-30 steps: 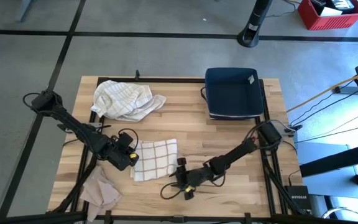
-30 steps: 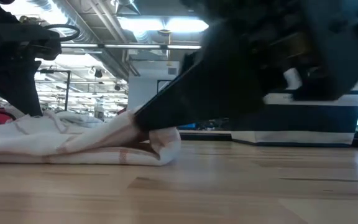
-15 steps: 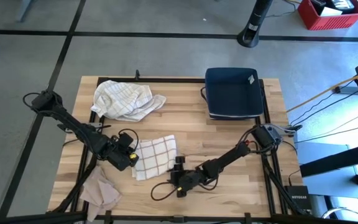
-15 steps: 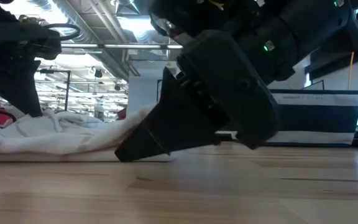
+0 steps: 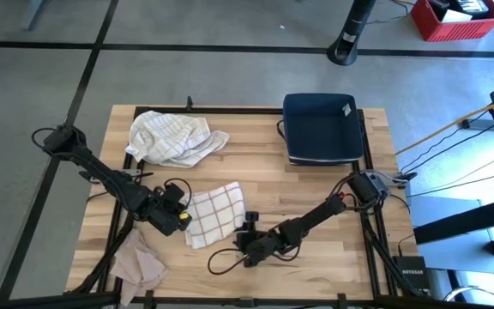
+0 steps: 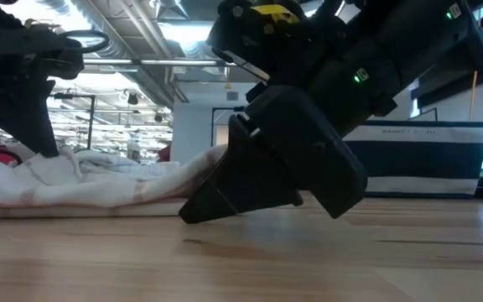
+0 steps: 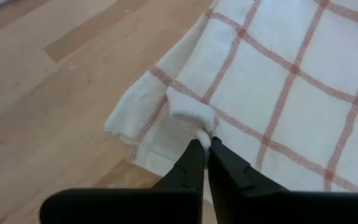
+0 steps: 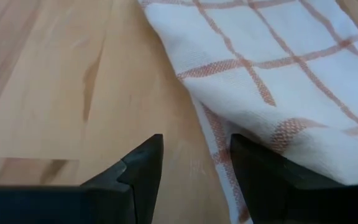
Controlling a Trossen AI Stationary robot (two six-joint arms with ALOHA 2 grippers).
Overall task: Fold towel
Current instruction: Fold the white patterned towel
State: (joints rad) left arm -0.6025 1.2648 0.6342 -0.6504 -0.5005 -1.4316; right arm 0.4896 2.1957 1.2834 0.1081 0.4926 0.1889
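Observation:
A white towel with a red check (image 5: 217, 210) lies spread on the table's near middle, with doubled layers at its left edge (image 7: 138, 121). My left gripper (image 5: 184, 220) is at that left edge, shut on the cloth (image 7: 205, 155). My right gripper (image 5: 249, 227) is low at the towel's near right edge. It is open (image 8: 194, 165), and the cloth's hem (image 8: 219, 134) runs between its fingers. In the low view the right gripper (image 6: 225, 197) fills the middle, with the towel (image 6: 99, 189) behind it. My left gripper pinches a small raised pucker of the towel (image 7: 192, 117) near its left edge, between the tips of its two fingers. It comes from the table's left, slanting down. The rest of the towel lies flat on the table. Whether my right gripper touches the towel I cannot tell.
A second, crumpled checked towel (image 5: 174, 136) lies at the far left. A navy bin (image 5: 320, 127) stands at the far right. A beige cloth (image 5: 140, 262) hangs at the near left corner. Bare wood (image 5: 333, 184) lies between the bin and the right arm.
My right gripper has shifted toward the table's far edge and come down low beside the towel's right edge. The towel's right end, bunched up thick a second ago, now lies flatter. Its far right corner has swung a little toward the far edge, while the left edge has stayed put.

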